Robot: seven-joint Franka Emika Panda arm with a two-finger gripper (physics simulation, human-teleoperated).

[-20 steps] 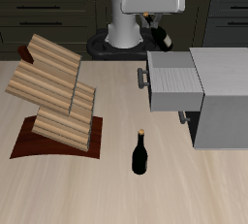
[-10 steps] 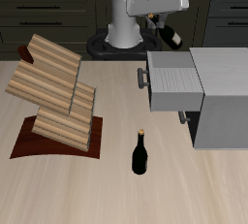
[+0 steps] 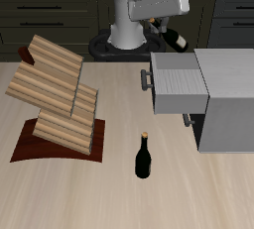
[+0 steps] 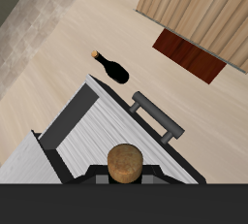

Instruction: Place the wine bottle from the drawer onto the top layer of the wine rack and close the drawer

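Gripper [image 3: 159, 20] clamped on the wine bottle [image 3: 174, 38], held tilted in the air behind the drawer [image 3: 179, 82]. The drawer stands pulled out of the cabinet [image 3: 230, 99]. The exterior view shows the bottle's dark body; the wrist view shows only its cork end-on against the drawer's box. The wine rack [image 3: 55, 92] stands well apart from the drawer, and a second bottle [image 3: 143, 156] stands upright on the table [image 3: 119, 198] in front of the drawer.
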